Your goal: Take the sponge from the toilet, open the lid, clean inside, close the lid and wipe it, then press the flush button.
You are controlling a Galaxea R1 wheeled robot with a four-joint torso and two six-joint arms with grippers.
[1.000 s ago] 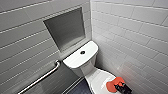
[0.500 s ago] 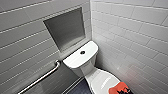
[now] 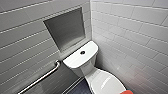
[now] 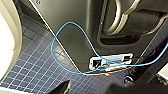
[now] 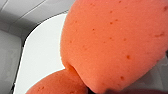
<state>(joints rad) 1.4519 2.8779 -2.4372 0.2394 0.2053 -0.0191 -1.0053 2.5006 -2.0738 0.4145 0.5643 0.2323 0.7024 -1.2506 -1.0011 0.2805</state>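
The white toilet (image 3: 82,66) stands in the corner, with the round dark flush button (image 3: 82,52) in the middle of its tank top. Its oval lid (image 3: 105,82) is down. A strip of the red-orange sponge (image 3: 127,92) pokes in at the near edge, just off the lid's right side. In the right wrist view the sponge (image 5: 115,42) bulges large and squashed, my right gripper (image 5: 105,92) shut on it, with the white lid (image 5: 42,57) behind. My left gripper (image 4: 90,91) is open and empty, low over the floor beside the bowl (image 4: 7,42).
A steel grab bar (image 3: 42,80) slants along the left wall below a flat grey panel. White tiled walls close in on both sides. The floor (image 4: 32,65) is dark blue tile. My own base and a blue cable (image 4: 57,37) hang near the left arm.
The sponge and right gripper have drawn back toward the near edge of the head view, off the lid. The toilet and left arm stay as they were.
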